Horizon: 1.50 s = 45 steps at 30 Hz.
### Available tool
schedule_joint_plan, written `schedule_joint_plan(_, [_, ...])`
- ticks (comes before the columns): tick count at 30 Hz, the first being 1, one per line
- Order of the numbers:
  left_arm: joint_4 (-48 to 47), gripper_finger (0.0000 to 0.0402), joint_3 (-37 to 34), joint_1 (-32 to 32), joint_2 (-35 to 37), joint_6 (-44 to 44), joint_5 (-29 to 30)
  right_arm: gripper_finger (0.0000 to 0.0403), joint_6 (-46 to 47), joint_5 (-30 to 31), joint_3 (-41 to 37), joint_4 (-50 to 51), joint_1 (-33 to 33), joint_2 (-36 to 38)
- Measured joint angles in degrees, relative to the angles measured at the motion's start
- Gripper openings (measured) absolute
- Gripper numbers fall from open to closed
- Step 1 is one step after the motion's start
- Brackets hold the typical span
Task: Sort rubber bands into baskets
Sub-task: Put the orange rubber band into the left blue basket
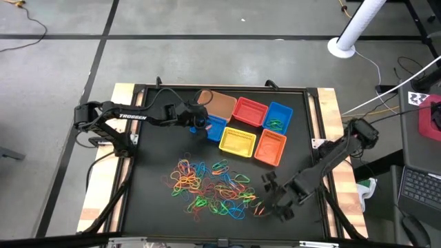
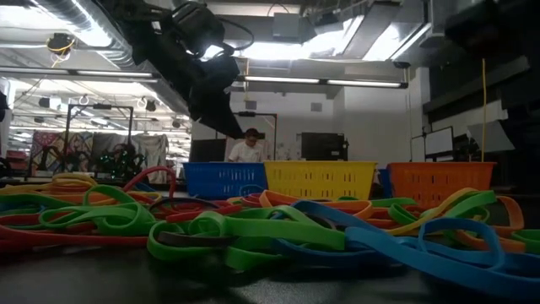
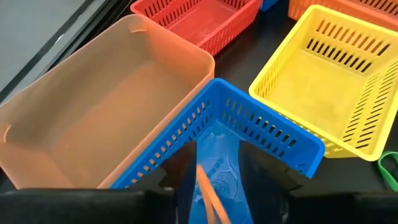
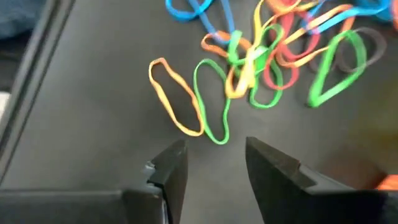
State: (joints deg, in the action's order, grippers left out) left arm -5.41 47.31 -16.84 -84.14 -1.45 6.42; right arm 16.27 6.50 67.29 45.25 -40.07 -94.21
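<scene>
A black tabletop [image 1: 151, 200] with wooden edges is seen from above, set on a grey floor [image 1: 55, 69]. A white post [image 1: 353, 31] stands beyond it, and a keyboard [image 1: 420, 189] lies at the right. In the low view, a person [image 2: 247, 148] is seen far behind, under ceiling lights [image 2: 287, 80].

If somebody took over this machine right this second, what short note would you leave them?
Left gripper: over the near blue basket, fingers apart, an orange band between them, apparently being let go.
Right gripper: open, empty, low over the mat beside the pile of rubber bands.
Baskets: six clustered at the back; the far blue basket holds a few bands, the tan basket, red basket and yellow basket look empty.
Done: only a few bands sorted.
Left: almost the whole pile.
</scene>
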Motion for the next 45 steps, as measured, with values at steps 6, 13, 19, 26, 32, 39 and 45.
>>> schedule_joint_plan(6, [-0.08,0.0136,0.0,0.72,-0.02,-1.45,0.0,0.0161,-0.03,-2.87,0.0,-2.02,-0.42,-5.51])
schedule_joint_plan(13, [-0.04,0.0136,0.0,1.34,-0.02,-1.49,0.0,0.0161,-0.04,-5.03,-0.02,-7.8,-0.42,-6.81])
schedule_joint_plan(19, [-0.04,0.0136,0.0,2.33,-0.02,-1.53,0.0,0.0161,0.97,-5.05,0.0,-9.88,-0.47,-7.43])
schedule_joint_plan(26, [-0.03,0.0136,0.0,3.48,-0.02,-1.55,0.0,0.0161,3.0,-7.17,0.0,-15.63,-0.49,-9.81])
schedule_joint_plan(32, [-0.02,0.0137,0.0,4.44,-0.02,-1.55,0.0,0.0161,3.38,-6.23,0.0,-15.65,-0.47,-9.93])
schedule_joint_plan(39, [-0.04,0.0137,0.0,5.21,-0.02,-1.52,0.0,0.0161,10.31,-6.72,-3.09,-19.7,-0.67,-10.0])
schedule_joint_plan(45, [-0.02,0.0137,0.0,5.72,-0.02,0.31,0.0,0.0161,12.52,-6.19,-4.98,-21.79,-0.88,-10.0])
